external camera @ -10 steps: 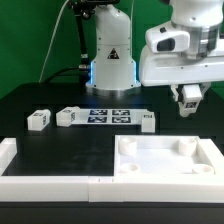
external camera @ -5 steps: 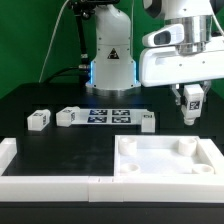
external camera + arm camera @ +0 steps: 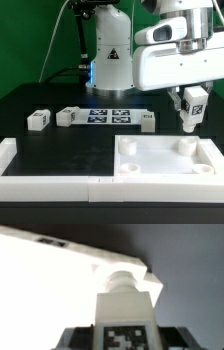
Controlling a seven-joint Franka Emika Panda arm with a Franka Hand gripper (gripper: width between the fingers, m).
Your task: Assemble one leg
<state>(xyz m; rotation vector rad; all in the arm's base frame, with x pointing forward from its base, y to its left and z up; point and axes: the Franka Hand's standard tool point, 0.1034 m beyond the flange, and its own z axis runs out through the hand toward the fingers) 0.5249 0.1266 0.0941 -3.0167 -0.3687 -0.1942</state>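
My gripper is shut on a leg, a small white block with a black-and-white tag. It holds the leg upright just above the far right corner of the large white square panel. In the wrist view the leg runs out from the gripper with its round peg end toward the panel. Dark fingers flank the tagged side. Three more legs lie on the black table: two at the exterior view's left and one near the middle.
The marker board lies between the loose legs, in front of the robot base. A white raised fence runs along the table's front and left edge, joining the panel.
The gripper has moved with the leg, toward the panel's far right corner. The arm looms larger in the exterior view. The loose legs have not moved.
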